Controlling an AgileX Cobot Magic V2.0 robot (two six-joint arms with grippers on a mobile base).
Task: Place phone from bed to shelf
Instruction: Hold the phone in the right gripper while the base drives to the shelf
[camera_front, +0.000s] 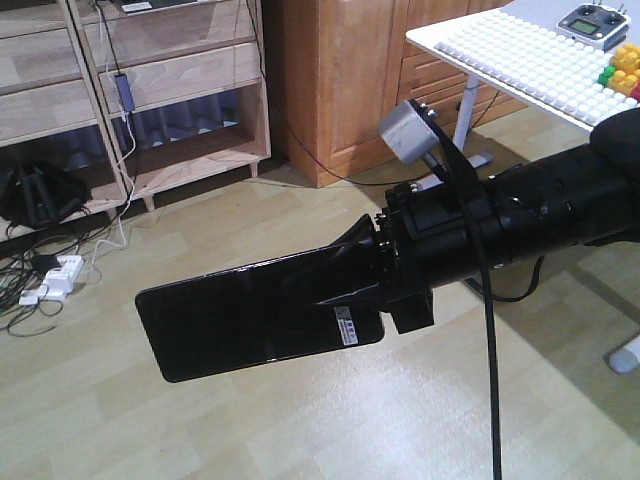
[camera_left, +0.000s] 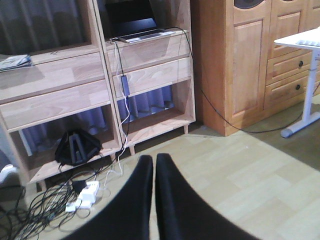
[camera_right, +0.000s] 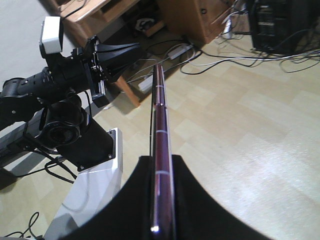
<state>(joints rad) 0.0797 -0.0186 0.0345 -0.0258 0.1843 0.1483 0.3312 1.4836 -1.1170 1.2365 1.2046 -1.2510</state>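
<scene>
Right gripper (camera_front: 312, 285) clamps the phone (camera_front: 210, 325) at its sticker end, holding it in the air over the wooden floor (camera_front: 300, 430), well apart from the shelf (camera_front: 190, 75). Left gripper (camera_left: 153, 167) seems closed on nothing, its fingers almost touching.

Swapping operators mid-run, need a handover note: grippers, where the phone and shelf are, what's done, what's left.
right gripper: shut on the phone, held out above the floor, sticker end at the fingers.
left gripper: shut, empty.
shelf: ahead across the floor; the phone is not on it yet.
bed: out of view.
Done: phone is in hand.
Left: carry it to the shelf, set it down, release.
</scene>
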